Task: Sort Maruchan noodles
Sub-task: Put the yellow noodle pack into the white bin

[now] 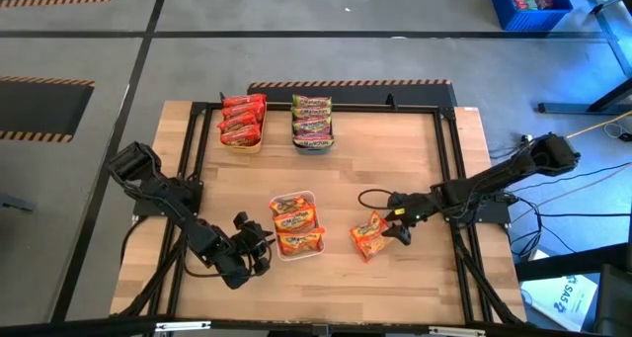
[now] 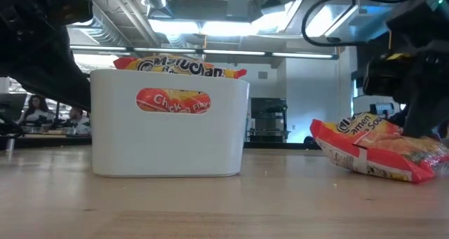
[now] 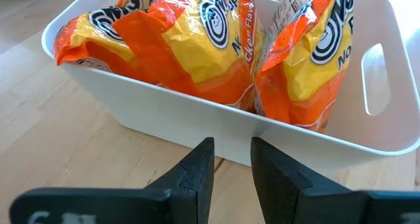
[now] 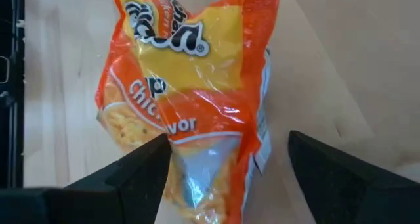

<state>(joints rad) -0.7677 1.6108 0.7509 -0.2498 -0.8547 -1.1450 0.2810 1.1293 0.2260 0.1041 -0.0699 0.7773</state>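
Noodles sit in four places on the wooden bench (image 1: 415, 159). Red packets (image 1: 242, 120) fill a tray at the far edge, and green-edged packets (image 1: 312, 120) fill a dark tray just beside them. Nearer the front, a white tray (image 1: 314, 195) holds several orange packets (image 1: 296, 223); the low view shows them standing above its rim, with one visible through the handle slot. A single orange packet (image 1: 368, 236) lies loose on the bench to the right of the white tray, apart from it.

The right gripper (image 1: 398, 221) hangs directly over that loose packet, its jaws spread wide so that one finger stands on each side of the packet's end; in the right wrist view the crinkly wrapper lies between them without being pinched.

The left gripper (image 1: 259, 246) sits low at the white tray's left side, pointed at its wall. Its jaws are partly closed with a narrow gap between them, and nothing is held in that gap. The left wrist view shows the orange packets packed upright inside the tray just beyond the fingers (image 3: 197, 178).
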